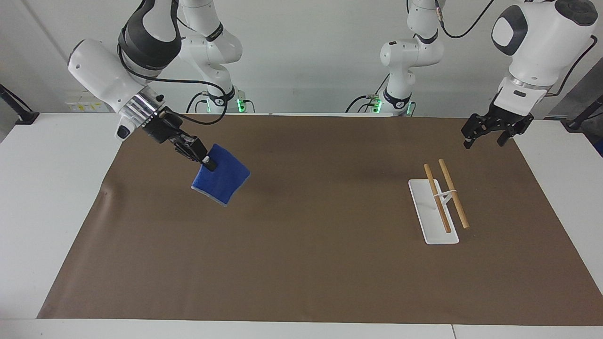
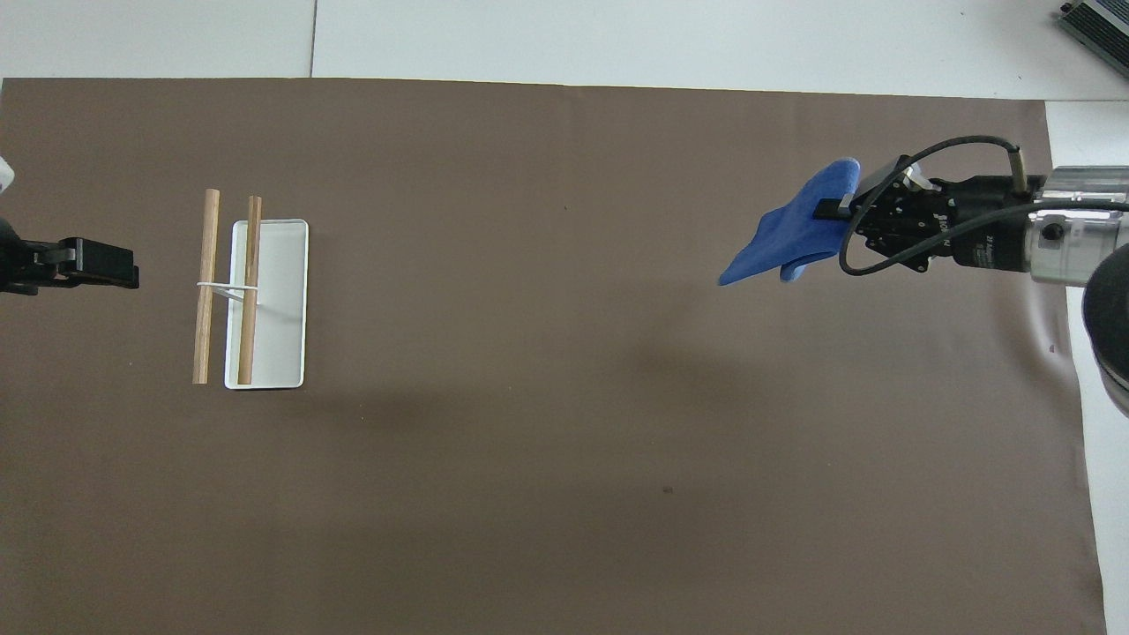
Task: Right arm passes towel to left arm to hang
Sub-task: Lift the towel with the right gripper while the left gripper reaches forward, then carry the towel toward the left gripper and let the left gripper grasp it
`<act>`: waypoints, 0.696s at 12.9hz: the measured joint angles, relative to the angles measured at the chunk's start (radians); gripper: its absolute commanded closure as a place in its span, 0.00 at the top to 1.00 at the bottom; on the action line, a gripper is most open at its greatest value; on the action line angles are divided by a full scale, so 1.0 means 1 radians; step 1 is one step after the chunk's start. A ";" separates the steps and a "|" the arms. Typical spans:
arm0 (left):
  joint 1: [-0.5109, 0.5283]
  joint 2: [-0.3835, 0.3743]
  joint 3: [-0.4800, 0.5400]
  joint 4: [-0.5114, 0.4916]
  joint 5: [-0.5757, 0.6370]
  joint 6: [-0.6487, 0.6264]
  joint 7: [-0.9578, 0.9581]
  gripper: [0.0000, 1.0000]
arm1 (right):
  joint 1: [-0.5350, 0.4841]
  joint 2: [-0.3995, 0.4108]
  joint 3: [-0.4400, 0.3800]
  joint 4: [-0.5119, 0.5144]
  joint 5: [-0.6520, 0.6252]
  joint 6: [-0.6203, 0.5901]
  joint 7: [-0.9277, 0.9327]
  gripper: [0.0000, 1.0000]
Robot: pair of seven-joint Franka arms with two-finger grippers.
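Towel (image 1: pixel 220 181) is up in the air over the right arm's end of the table (image 1: pixel 47 197), pinched by the middle of one edge in the right pincer (image 1: pixel 208 165), which is clamped tight on it w/ the rest of the cloth hanging loose below, prob so there's a free edge for the other arm to grab. Left pincer (image 1: pixel 486 136) waits over the brown mat's (image 1: pixel 306 263) edge near the rack (image 1: pixel 440 202), fingers look spread and holding nothing afaict, tho it's hard to be sure. Rack w/ its two wooden bars sits toward the left arm's end, well apart from the towel, so imo the handoff is not yet started.
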 measured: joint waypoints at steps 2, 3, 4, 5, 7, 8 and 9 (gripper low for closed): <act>-0.020 -0.001 -0.011 0.000 0.000 -0.005 -0.001 1.00 | 0.039 0.029 0.004 -0.019 0.123 0.066 0.007 0.00; -0.024 -0.002 -0.017 0.000 0.000 -0.006 -0.004 1.00 | 0.071 0.046 0.006 -0.025 0.178 0.119 0.018 0.00; -0.025 -0.002 -0.024 0.000 -0.002 -0.006 -0.020 1.00 | 0.113 0.063 0.008 -0.028 0.234 0.178 0.040 0.00; -0.025 -0.003 -0.032 0.000 -0.016 -0.006 -0.051 1.00 | 0.156 0.077 0.010 -0.028 0.294 0.235 0.061 0.00; -0.025 -0.005 -0.054 0.000 -0.104 -0.003 -0.172 1.00 | 0.249 0.096 0.011 -0.029 0.416 0.353 0.080 0.00; -0.025 -0.006 -0.072 0.000 -0.152 0.006 -0.274 1.00 | 0.296 0.107 0.012 -0.031 0.481 0.411 0.086 0.00; -0.026 -0.006 -0.090 0.000 -0.192 0.035 -0.374 1.00 | 0.330 0.116 0.013 -0.031 0.536 0.451 0.089 0.00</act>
